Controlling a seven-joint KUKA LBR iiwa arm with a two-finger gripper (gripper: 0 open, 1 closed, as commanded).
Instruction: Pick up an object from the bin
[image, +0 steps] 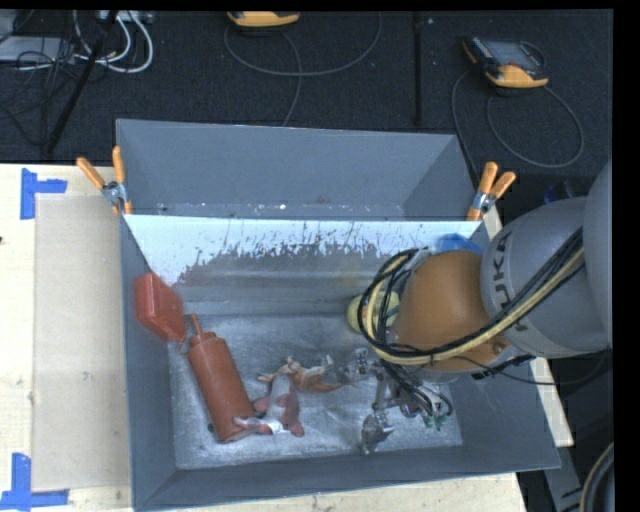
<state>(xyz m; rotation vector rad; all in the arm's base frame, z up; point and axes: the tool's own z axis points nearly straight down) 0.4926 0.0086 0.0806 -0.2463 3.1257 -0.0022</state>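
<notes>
**Gripper low over the bin floor, right of centre**

The gripper (378, 425) stands close to the floor of the grey bin (300, 175); whether it is open or closed, and whether it grips anything, cannot be told; a small brown toy figure (300, 376) lies just to its left; a long red-brown tool (218, 388) lies farther left, near the wall.

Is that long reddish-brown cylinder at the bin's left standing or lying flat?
Lying flat: the reddish-brown cylinder rests lengthwise on the grey bin's floor.
</notes>
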